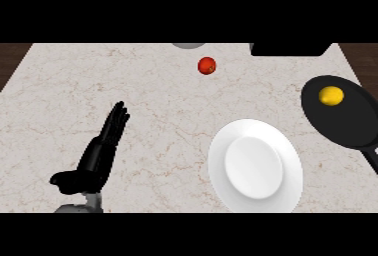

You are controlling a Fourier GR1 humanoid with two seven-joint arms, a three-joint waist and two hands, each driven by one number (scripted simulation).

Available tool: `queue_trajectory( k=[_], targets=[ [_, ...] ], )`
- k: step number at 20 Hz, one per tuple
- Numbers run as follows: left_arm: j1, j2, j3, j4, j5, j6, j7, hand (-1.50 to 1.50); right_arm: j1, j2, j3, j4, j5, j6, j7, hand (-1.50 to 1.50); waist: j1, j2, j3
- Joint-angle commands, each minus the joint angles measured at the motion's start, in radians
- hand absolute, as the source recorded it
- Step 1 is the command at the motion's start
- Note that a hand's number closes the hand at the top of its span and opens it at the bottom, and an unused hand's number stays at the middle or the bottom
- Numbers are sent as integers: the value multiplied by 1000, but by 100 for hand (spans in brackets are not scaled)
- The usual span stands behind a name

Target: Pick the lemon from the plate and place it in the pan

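Observation:
A yellow lemon lies inside the black pan at the right edge of the counter, toward the pan's far side. The white plate sits bare in the lower middle right, just left of the pan. My left hand rests at the lower left with straight fingers pointing up, holding nothing, far from plate and pan. The right hand shows nowhere in the head view.
A small red tomato-like fruit lies near the counter's far edge. A grey round object and a black block poke in along the far edge. The pan's handle runs toward the lower right.

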Motion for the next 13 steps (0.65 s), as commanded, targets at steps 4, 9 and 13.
queue_trajectory(
  k=[4,9,13],
  targets=[
    [-37,-28,-1,25,-18,7,12,0,-24,-13,57,21,-27,-41,9,-150,2,1,0],
    [14,-25,-18,-35,-20,1,41,0,6,-60,76,6,-46,-30,-4,-150,3,0,0],
    [33,-24,-10,-31,-11,-9,25,0,41,-41,96,-28,-38,-124,-44,-150,2,0,0]
  ],
)
